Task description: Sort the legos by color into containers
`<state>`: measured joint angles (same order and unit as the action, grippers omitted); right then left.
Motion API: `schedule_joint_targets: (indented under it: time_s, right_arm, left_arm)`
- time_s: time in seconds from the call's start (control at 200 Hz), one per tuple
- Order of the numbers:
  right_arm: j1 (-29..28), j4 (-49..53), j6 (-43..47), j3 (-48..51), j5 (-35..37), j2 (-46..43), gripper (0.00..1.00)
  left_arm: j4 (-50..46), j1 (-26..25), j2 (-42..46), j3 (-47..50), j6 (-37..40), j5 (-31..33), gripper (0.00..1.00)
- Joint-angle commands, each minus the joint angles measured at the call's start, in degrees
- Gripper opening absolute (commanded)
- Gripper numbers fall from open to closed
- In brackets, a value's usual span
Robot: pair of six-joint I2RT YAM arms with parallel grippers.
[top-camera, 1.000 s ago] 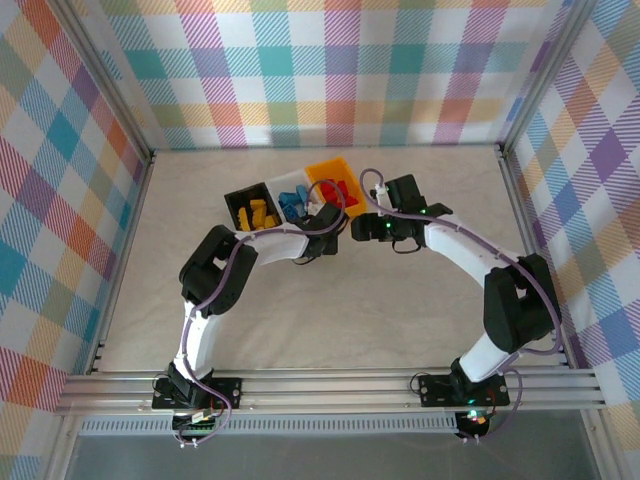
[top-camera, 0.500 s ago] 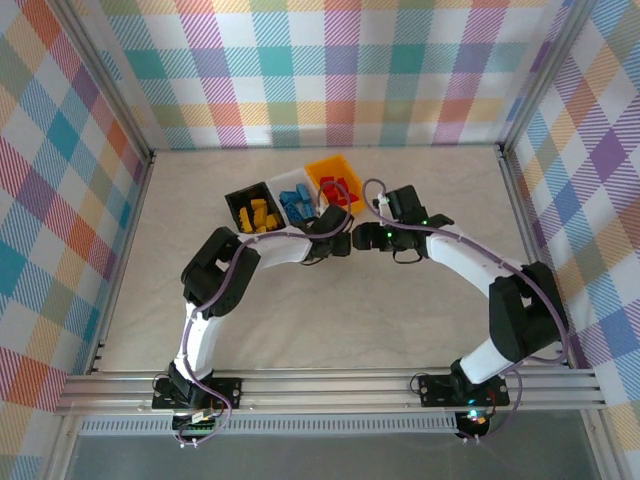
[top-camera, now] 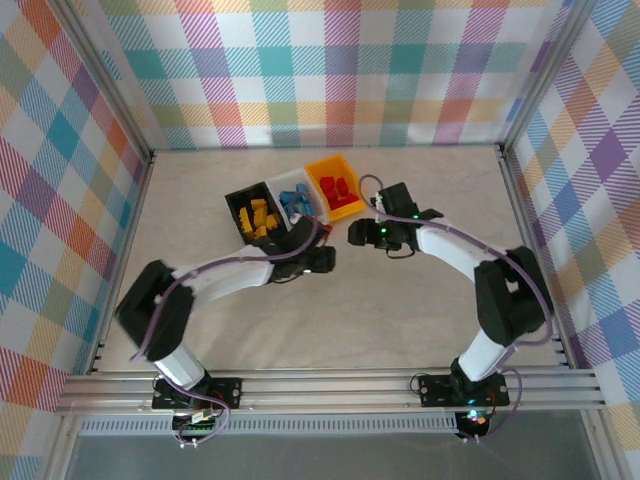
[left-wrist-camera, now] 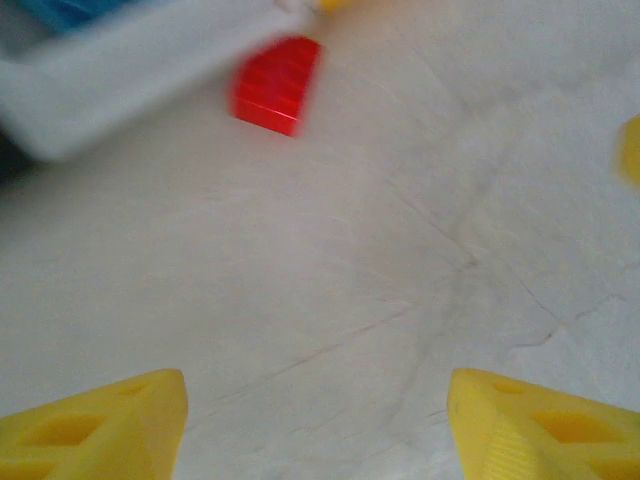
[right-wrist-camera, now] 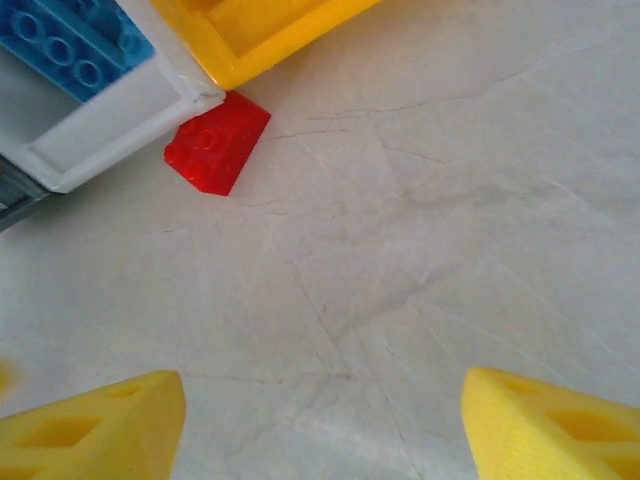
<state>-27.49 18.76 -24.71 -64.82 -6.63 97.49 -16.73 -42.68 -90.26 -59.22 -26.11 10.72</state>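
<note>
Three joined containers stand at the back: a black bin (top-camera: 240, 203) with yellow legos, a white bin (top-camera: 283, 186) (right-wrist-camera: 110, 125) with blue legos (right-wrist-camera: 70, 45), and an orange bin (top-camera: 337, 187) (right-wrist-camera: 260, 35) with red ones. One red lego (right-wrist-camera: 215, 155) (left-wrist-camera: 275, 85) lies on the table against the corner where the white and orange bins meet. My left gripper (top-camera: 322, 250) (left-wrist-camera: 315, 395) is open over bare table just in front of the bins. My right gripper (top-camera: 357, 236) (right-wrist-camera: 325, 390) faces it, open, with nothing between its fingers.
The beige tabletop (top-camera: 350, 310) stretches toward the arm bases. Plaid walls on an aluminium frame (top-camera: 130, 230) close in the left, back and right sides. A blurred yellow patch (left-wrist-camera: 630, 150) sits at the right edge of the left wrist view.
The left gripper has pulled back from over the bins toward the near side, its elbow swinging out to the left. Both grippers have opened wider. The right gripper barely moved.
</note>
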Motion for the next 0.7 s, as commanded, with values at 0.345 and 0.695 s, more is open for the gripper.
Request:
schedule_joint_targets:
  time_s: [0.345,0.695]
  right_arm:
    - [-13.11,11.52,-4.90,-26.23,18.62,24.40,0.85]
    - [-13.76,18.34,-9.01,-39.27,31.09,34.45,0.85]
  left_arm:
    - [-14.73,10.39,25.21,7.34,2.28,3.54,0.74]
    - [-15.77,12.42,31.70,9.55,3.93,0.64,0.75]
